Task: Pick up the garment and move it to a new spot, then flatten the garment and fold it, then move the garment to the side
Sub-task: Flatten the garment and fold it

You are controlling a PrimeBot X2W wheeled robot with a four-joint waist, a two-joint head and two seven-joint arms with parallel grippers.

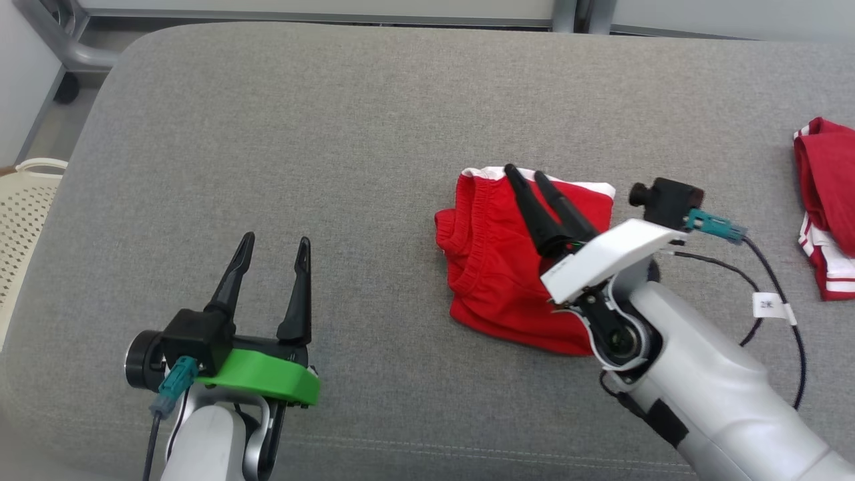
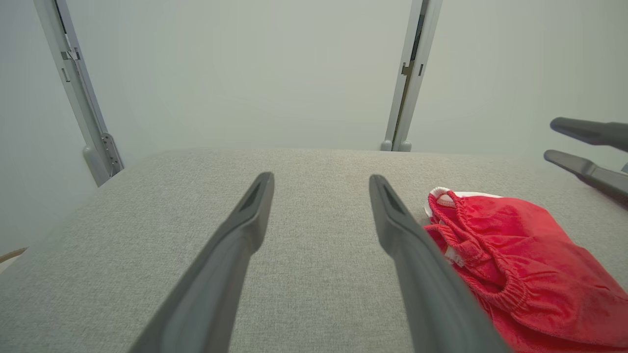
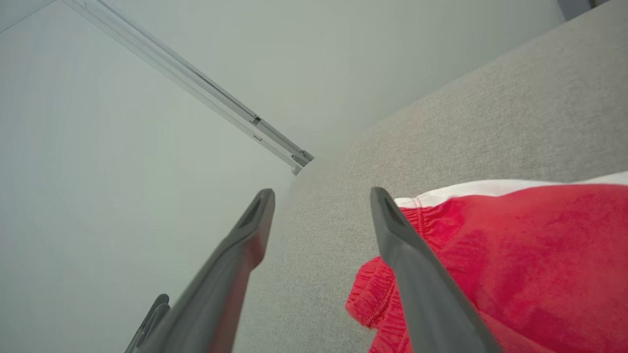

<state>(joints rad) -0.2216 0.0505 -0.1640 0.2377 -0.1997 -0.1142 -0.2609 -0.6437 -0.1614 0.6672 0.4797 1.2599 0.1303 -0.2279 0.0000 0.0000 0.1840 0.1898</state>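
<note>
There are two claws, and each has two long, dark, smooth, pointy fingers. The left claw point(image 1: 275, 240) is in the lower left of the head view, above a shiny green plastic piece point(image 1: 267, 377). Its fingers are spread apart and hold nothing.

The right claw point(image 1: 526, 172) is just right of the middle. Its fingers are apart too, and nothing is held between them. They hang over one pair of red cloth shorts point(image 1: 497, 267). I cannot tell if the tips touch the cloth.

The shorts are soft and fuzzy, with a puckered stretchy waist and a white edge. They lie folded in a lumpy square, right of the middle of the one grey woven worktop point(image 1: 334, 133), which has rounded corners.

One more red garment with white stripes point(image 1: 825, 200) lies folded at the right edge, well apart from the shorts. One thin black cable with a white tag point(image 1: 768, 304) curls beside the right arm. One cream plastic basket with little holes point(image 1: 27, 220) peeks in at the left edge.
</note>
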